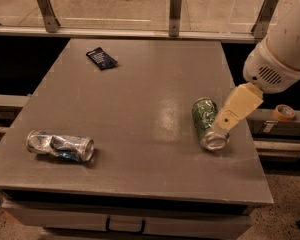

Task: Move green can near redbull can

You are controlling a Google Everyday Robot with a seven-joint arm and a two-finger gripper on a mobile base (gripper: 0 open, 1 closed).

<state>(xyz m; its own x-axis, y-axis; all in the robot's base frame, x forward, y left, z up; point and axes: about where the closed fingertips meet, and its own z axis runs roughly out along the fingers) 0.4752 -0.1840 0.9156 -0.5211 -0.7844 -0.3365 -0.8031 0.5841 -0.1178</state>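
Observation:
The green can point(204, 118) lies on its side on the right part of the grey table point(140, 89), with its silver end toward the front. The redbull can point(60, 146), silver and blue and dented, lies on its side near the front left corner, far from the green can. My gripper point(226, 123) comes in from the right on a white arm point(285, 49). Its cream tip is just over the green can's right side and front end, and hides part of it.
A small flat dark blue packet point(101, 59) lies at the back left of the table. A roll of tape point(283, 112) sits on a ledge off the table's right edge. Metal rail posts point(175, 11) stand behind the table.

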